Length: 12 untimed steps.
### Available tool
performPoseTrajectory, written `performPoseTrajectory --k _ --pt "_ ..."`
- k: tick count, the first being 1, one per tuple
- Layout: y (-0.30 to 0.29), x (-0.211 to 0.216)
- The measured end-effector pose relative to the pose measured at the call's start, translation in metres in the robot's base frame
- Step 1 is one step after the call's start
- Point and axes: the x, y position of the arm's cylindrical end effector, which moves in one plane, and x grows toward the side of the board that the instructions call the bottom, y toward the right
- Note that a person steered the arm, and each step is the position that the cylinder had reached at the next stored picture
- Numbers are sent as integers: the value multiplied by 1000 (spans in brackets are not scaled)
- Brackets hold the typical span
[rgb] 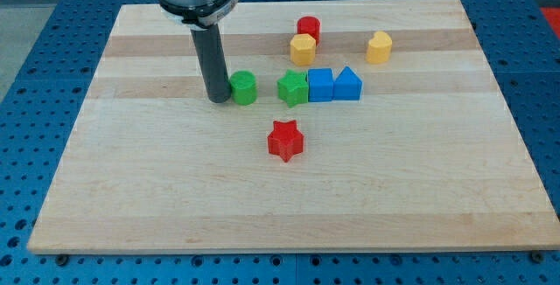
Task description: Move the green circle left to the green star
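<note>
The green circle stands near the middle of the wooden board, left of the green star, with a gap of about one block width between them. My tip rests on the board right at the circle's left side, touching it or nearly so. The rod rises straight up from there to the arm's flange at the view's top.
A blue cube touches the star's right side, with a blue triangular block next to it. A red cylinder and a yellow block sit above them, another yellow block at the right, a red star below.
</note>
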Motion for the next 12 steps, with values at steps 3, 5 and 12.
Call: performPoseTrajectory --k 3,5,12 --pt "26 0" --pt "-2 -17" --pt "35 -51"
